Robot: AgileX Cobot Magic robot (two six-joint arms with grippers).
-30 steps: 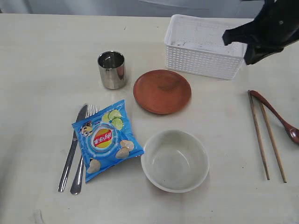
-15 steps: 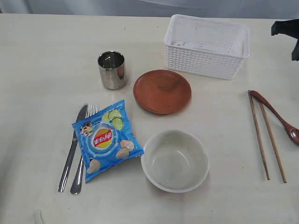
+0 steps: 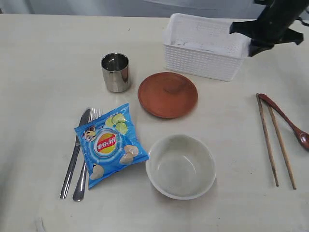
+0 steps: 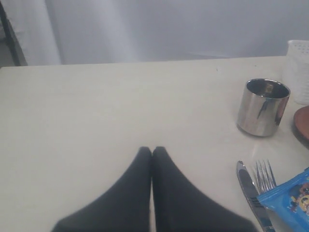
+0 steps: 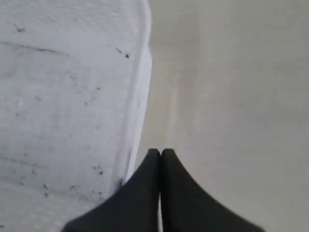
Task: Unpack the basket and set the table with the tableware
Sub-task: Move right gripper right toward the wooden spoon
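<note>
the right pincer, two black fingers pressed flat together with nothing between them, hangs at the rim of one short end of a white plastic rectangular basket with perforated lattice sides. whether it touches the rim cannot be told.

the risk is judged to lie here. the basket looks light, so a closed pincer moving against its end could slide or tip it. a round reddish-brown plate lies just past the basket's far corner from the pincer, and a shove could drive the basket into it. with the fingers closed, no grasp of the rim is possible either.

the basket stands upright on the large pale cream table. it looks empty, its white floor showing only dark specks.

near the pincer, on the side away from the basket, lie two brown wooden chopsticks and a dark red-brown spoon. beyond the plate stands a small steel cup. well apart from the pincer sit an off-white bowl and a blue chip bag, which overlaps a steel fork next to a steel knife.

the left pincer, also closed and empty, hovers over bare table farthest off.
</note>
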